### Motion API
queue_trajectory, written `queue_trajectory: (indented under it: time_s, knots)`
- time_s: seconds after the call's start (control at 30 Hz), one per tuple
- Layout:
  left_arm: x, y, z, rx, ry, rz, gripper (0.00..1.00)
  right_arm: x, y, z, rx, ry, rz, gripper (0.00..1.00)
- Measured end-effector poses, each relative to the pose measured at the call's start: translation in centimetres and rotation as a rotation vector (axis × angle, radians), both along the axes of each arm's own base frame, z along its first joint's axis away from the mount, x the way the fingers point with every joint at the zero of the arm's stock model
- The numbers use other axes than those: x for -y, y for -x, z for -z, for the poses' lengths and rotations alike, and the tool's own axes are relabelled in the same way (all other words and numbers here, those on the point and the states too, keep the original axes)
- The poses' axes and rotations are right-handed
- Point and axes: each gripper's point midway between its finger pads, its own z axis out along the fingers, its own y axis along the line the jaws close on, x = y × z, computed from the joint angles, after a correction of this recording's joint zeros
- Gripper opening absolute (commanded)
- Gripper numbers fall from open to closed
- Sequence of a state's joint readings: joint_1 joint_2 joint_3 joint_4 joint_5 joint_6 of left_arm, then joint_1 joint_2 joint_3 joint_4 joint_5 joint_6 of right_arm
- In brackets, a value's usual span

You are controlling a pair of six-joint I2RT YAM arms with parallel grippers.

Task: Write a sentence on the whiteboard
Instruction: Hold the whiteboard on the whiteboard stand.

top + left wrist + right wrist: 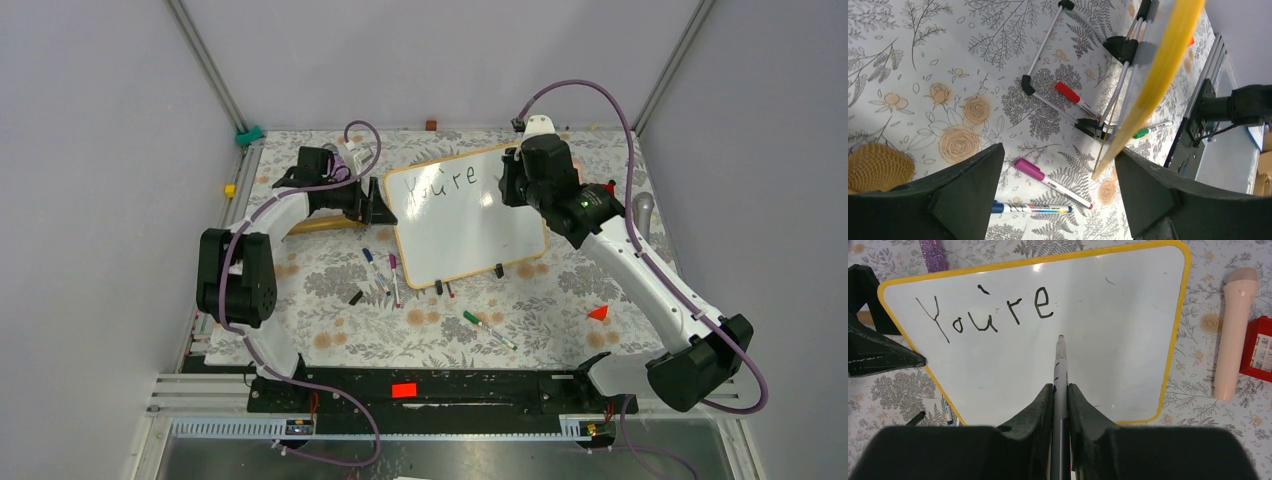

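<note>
A whiteboard (465,215) with a thin orange-yellow frame stands propped on a wire stand (1048,45) in the middle of a counter (560,290) covered in a floral pattern. Its face tilts towards the near edge. Across the top of it, dark handwriting (985,315) reads "You're"; the rest of the white surface is bare.

My right fingers (510,188) hover at the board's upper right, clenched on a marker (1060,360). Its tip points at the board just below and right of the final "e". I cannot tell whether the tip touches the surface.

My left fingers (378,207) sit at the board's left edge, spread wide apart and grasping nothing. In the left wrist view the board's yellow frame (1158,75) runs down between them, close to one of them.

Loose pens lie on the counter near the stand: a purple-capped one (1040,175), a red-capped one (1073,95) and a green-capped one (487,328). A pale pink cylinder (1235,335) lies to the right of the board.
</note>
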State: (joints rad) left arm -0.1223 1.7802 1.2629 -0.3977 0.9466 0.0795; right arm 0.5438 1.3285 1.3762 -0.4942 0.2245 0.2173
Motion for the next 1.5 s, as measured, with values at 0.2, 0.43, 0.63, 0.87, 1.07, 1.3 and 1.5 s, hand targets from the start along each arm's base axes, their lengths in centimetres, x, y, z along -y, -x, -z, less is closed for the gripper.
queue_trajectory:
  time_s: [0.2,0.43,0.63,0.87,1.07,1.3,1.5]
  knots:
    - [-0.3,0.0,-1.8,0.05,0.013,-0.071,0.89,-0.2,-0.3,-0.5,0.016,-0.008,-0.002,0.0]
    - [-0.4,-0.2,-1.9,0.015,0.037,-0.11,0.98,-0.6,-0.7,-1.1,0.037,-0.026,-0.006,0.0]
    - [-0.9,0.6,-1.4,-0.042,0.037,-0.128,0.99,-0.8,-1.0,-1.4,0.052,-0.046,-0.004,0.0]
    - [-1.1,3.0,-3.0,-0.038,0.075,-0.153,0.99,-1.2,-0.8,-0.6,0.035,-0.063,-0.017,0.0]
    - [-0.7,3.3,-3.7,-0.044,0.125,-0.161,0.99,-1.6,-0.6,-0.6,0.027,-0.08,-0.031,0.0]
    - [-0.5,3.3,-4.1,-0.066,0.15,-0.168,0.99,-1.7,-0.5,-0.8,0.031,-0.089,-0.036,0.0]
    - [-0.3,3.4,-4.4,-0.084,0.165,-0.173,0.99,-1.7,-0.6,-0.8,0.034,-0.09,-0.037,0.0]
